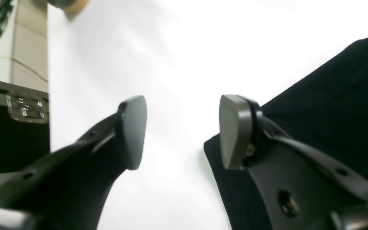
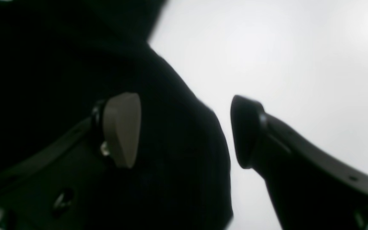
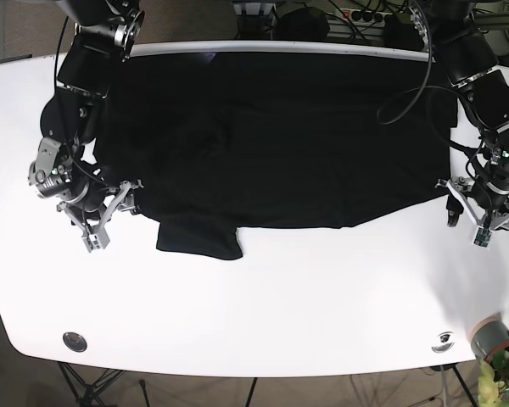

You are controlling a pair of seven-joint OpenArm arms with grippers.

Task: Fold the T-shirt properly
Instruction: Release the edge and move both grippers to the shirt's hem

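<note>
A black T-shirt [image 3: 271, 136] lies spread flat on the white table [image 3: 263, 314], with one sleeve [image 3: 199, 241] sticking out toward the front. My right gripper [image 3: 110, 216] is open low at the shirt's left edge. In the right wrist view the right gripper [image 2: 184, 131] straddles the cloth edge [image 2: 203, 127], one finger over the shirt and one over bare table. My left gripper [image 3: 465, 222] is open at the shirt's right edge. In the left wrist view the left gripper [image 1: 184, 132] has one finger [image 1: 235, 131] over the shirt corner [image 1: 331, 105] and the other over bare table.
A grey and brown cup [image 3: 490, 339] and a plant [image 3: 505, 381] stand at the front right corner. Two small round fittings [image 3: 74, 341] [image 3: 444, 339] sit near the front edge. A black case [image 1: 11, 127] and boxes stand beyond the table edge. Cables lie behind the table.
</note>
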